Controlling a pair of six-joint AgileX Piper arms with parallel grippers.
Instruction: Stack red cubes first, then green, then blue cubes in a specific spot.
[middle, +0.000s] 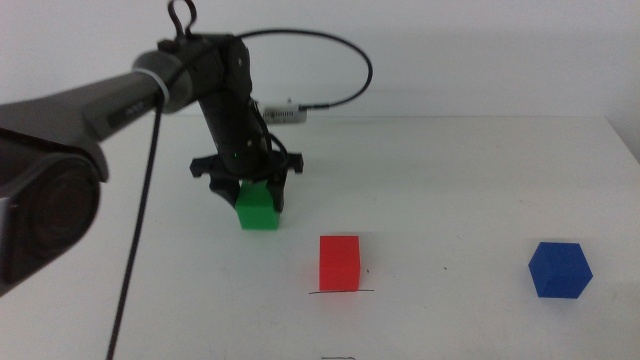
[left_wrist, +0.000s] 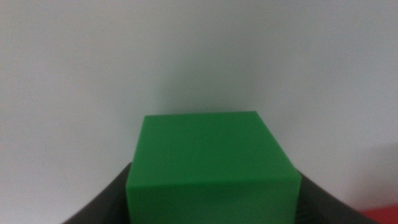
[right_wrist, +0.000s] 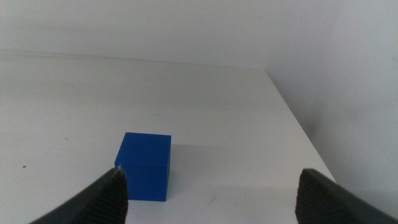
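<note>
White table (middle: 450, 180), matte green cube (middle: 257, 209)

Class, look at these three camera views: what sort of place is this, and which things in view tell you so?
Probably a robotics lab test bench. A bare white table against a plain wall holds only a red cube by a pen mark and a blue cube near the open right gripper, with a green cube between the left gripper jaws.

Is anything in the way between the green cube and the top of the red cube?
Nothing visible is. The left gripper has its jaws around the green cube, which is just above the table. The red cube stands apart on the black line, its top bare. The blue cube sits far off to the side.
</note>
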